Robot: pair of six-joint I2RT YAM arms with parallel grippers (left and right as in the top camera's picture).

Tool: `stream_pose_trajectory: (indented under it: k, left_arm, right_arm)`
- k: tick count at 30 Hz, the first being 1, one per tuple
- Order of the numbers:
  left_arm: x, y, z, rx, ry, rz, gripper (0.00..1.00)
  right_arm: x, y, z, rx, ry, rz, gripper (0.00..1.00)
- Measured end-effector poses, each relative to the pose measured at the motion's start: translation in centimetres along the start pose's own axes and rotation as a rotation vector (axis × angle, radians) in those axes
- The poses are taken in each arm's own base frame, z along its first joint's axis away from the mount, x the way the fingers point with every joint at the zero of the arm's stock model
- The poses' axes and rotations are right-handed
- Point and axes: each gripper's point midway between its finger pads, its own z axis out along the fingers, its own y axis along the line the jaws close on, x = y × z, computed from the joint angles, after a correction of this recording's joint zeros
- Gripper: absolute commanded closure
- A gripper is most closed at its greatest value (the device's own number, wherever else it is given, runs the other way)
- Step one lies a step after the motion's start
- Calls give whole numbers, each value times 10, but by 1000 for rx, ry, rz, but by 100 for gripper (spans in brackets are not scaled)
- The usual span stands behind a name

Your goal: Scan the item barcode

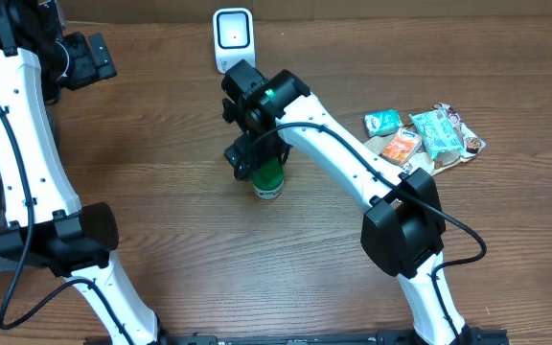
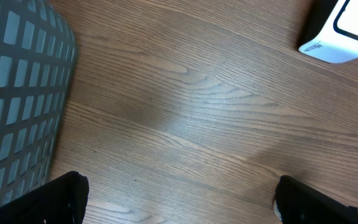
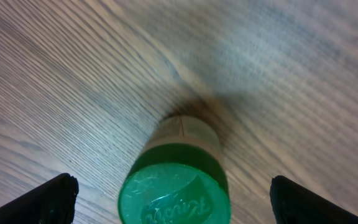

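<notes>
My right gripper point(image 3: 174, 200) has its fingers point(image 3: 48, 198) spread wide, one on each side of the green-capped bottle point(image 3: 176, 183) and seemingly clear of it. The bottle stands upright on the wooden table point(image 1: 161, 144), in front of the white scanner point(image 1: 232, 36). My left gripper point(image 2: 179, 205) is spread too, over bare wood beside a mesh basket point(image 2: 11, 93). Snack packets point(image 1: 425, 134) lie to the right.

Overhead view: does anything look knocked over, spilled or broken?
Nothing stands out. The green-capped bottle stands upright, unspilled, below the open right gripper; the snack packets just lie in a loose heap.
</notes>
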Motion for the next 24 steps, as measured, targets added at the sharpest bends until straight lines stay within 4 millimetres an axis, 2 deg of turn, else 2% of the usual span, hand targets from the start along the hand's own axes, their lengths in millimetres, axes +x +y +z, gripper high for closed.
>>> stream_pose_trajectory:
  k: [10, 16, 18, 24]
  left_arm:
    - [0, 0, 0, 0, 0, 0, 0]
    - [0, 0, 0, 0, 0, 0, 1]
    - [0, 0, 0, 0, 0, 0, 0]
    - [0, 0, 0, 0, 0, 0, 0]
  right_arm:
    - [19, -2, 18, 2, 69, 35, 17]
    - [17, -2, 19, 1, 62, 42, 16]
    - [16, -2, 19, 1, 58, 43, 12]
    - [16, -2, 19, 2, 55, 50, 11]
